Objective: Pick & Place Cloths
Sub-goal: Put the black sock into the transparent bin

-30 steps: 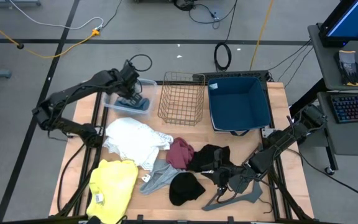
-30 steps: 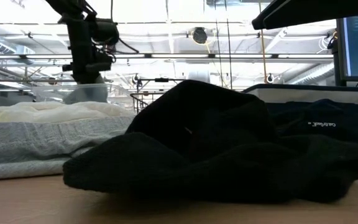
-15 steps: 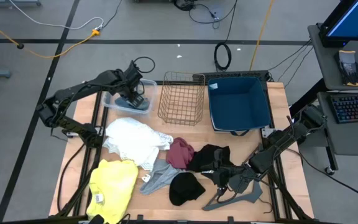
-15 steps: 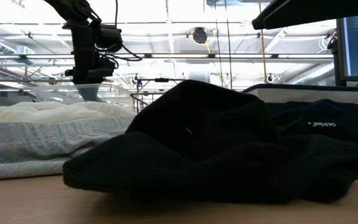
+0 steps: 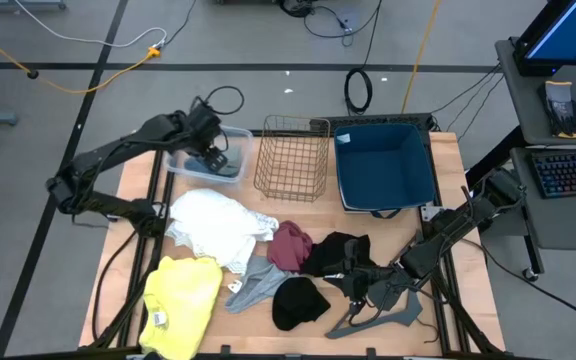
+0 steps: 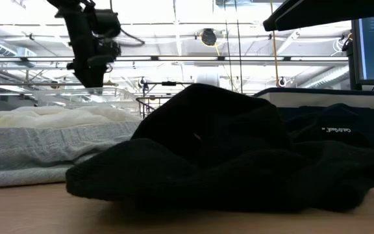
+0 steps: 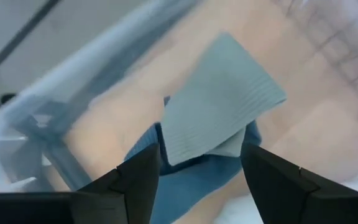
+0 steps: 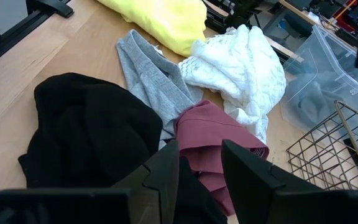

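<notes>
High view: I see the bench (image 5: 448, 170) carrying the remaining cloths, white (image 5: 213, 225), yellow (image 5: 181, 300), maroon, grey and black, the last three nearer my right gripper (image 5: 360, 285), jaws slightly apart on nothing. My left gripper (image 5: 211, 155), jaws parted, hovers above the blue cloth (image 7: 191, 162) lying in the clear bin (image 5: 236, 135).

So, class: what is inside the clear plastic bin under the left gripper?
A blue cloth with a paler ribbed piece on top lies in the clear plastic bin. The left gripper, open above it, hides part of the cloth.
</notes>
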Robot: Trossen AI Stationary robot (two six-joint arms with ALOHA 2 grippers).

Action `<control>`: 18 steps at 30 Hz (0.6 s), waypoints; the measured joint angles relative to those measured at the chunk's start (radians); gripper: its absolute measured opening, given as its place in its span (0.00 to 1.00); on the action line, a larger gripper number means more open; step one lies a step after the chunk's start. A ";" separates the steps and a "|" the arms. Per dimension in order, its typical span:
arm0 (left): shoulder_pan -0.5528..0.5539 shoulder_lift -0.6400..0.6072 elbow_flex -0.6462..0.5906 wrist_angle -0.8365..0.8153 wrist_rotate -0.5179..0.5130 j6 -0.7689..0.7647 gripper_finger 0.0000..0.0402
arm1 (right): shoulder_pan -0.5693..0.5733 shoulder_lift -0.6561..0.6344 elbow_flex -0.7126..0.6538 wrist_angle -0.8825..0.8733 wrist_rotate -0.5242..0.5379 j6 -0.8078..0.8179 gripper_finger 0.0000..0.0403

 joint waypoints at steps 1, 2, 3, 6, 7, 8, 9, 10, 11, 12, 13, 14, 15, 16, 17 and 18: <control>-0.004 -0.022 0.000 0.007 0.000 0.000 0.57 | 0.000 0.000 0.000 -0.003 0.000 -0.001 0.29; -0.011 -0.043 0.000 0.014 0.000 -0.003 0.57 | 0.000 0.000 0.000 -0.008 0.000 -0.002 0.29; -0.017 -0.064 0.000 0.018 0.000 -0.007 0.57 | 0.000 0.000 0.000 -0.013 0.000 -0.004 0.29; -0.045 -0.124 0.000 0.036 0.001 -0.008 0.57 | -0.002 0.000 0.000 -0.016 -0.001 -0.007 0.29; -0.056 -0.142 0.000 0.043 0.001 -0.007 0.57 | -0.004 0.000 0.000 -0.016 -0.007 -0.006 0.29; -0.069 -0.159 0.000 0.051 0.001 -0.005 0.57 | -0.008 0.000 0.000 -0.016 -0.028 -0.005 0.29; -0.085 -0.175 0.000 0.063 0.001 0.002 0.57 | -0.015 0.000 0.000 -0.015 -0.056 0.000 0.29; -0.101 -0.190 0.000 0.077 0.001 0.010 0.57 | -0.021 0.000 0.000 -0.015 -0.085 0.008 0.29; -0.121 -0.205 0.000 0.089 0.002 0.018 0.57 | -0.028 0.000 0.000 -0.014 -0.106 0.015 0.29; -0.139 -0.219 0.000 0.101 0.002 0.028 0.57 | -0.034 0.000 0.000 -0.012 -0.124 0.023 0.29; -0.159 -0.231 0.000 0.114 0.002 0.040 0.57 | -0.040 0.000 0.000 -0.010 -0.136 0.030 0.29; -0.179 -0.243 0.000 0.126 0.003 0.050 0.57 | -0.046 0.000 0.000 -0.008 -0.151 0.034 0.29; -0.198 -0.255 0.000 0.138 0.011 0.061 0.57 | -0.052 0.000 0.000 -0.006 -0.162 0.035 0.29; -0.218 -0.266 0.000 0.151 0.022 0.076 0.57 | -0.056 0.000 0.000 -0.002 -0.174 0.033 0.29; -0.237 -0.278 0.000 0.164 0.032 0.090 0.57 | -0.061 0.000 0.000 0.007 -0.183 0.028 0.29; -0.255 -0.287 0.000 0.174 0.045 0.101 0.57 | -0.062 0.001 0.000 0.020 -0.184 0.018 0.29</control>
